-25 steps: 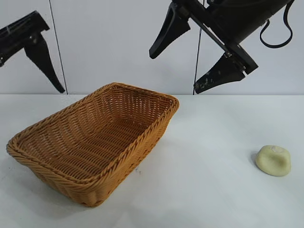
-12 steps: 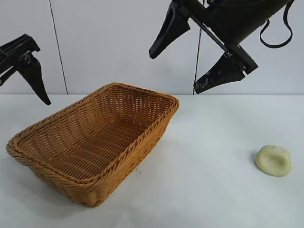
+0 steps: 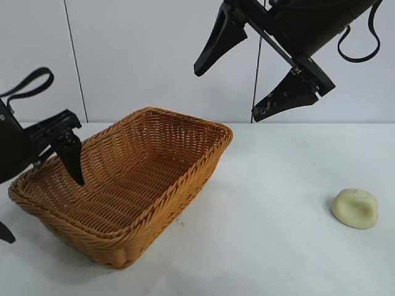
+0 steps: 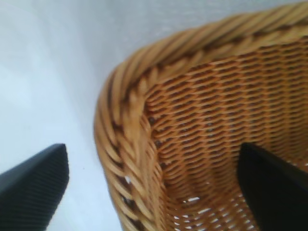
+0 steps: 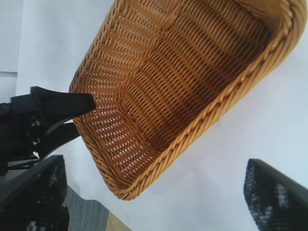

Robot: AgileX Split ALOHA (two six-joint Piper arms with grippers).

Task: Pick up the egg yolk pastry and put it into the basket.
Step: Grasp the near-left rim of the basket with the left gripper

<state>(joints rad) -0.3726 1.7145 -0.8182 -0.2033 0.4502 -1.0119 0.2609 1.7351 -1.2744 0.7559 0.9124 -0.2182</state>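
Observation:
The egg yolk pastry [image 3: 355, 208], a small pale yellow dome, lies on the white table at the right, far from both grippers. The wicker basket [image 3: 162, 200] stands left of centre and holds nothing. My left gripper [image 3: 42, 209] is open and low at the basket's left corner, one finger inside the basket and one outside the braided rim [image 4: 125, 125]. In the left wrist view the left gripper [image 4: 151, 192] straddles that rim. My right gripper [image 3: 227, 94] is open and empty, high above the basket's far right corner. The right wrist view shows the basket [image 5: 226, 98] below the right gripper [image 5: 154, 202].
The white table [image 3: 271, 246] runs between the basket and the pastry. A white wall stands behind. In the right wrist view the left gripper's finger [image 5: 53, 108] touches the basket's end, and the table's edge [image 5: 91, 202] lies close to it.
My left arm has swung down from the upper left to the basket's left corner and now straddles its rim. The right arm, basket and pastry have not moved.

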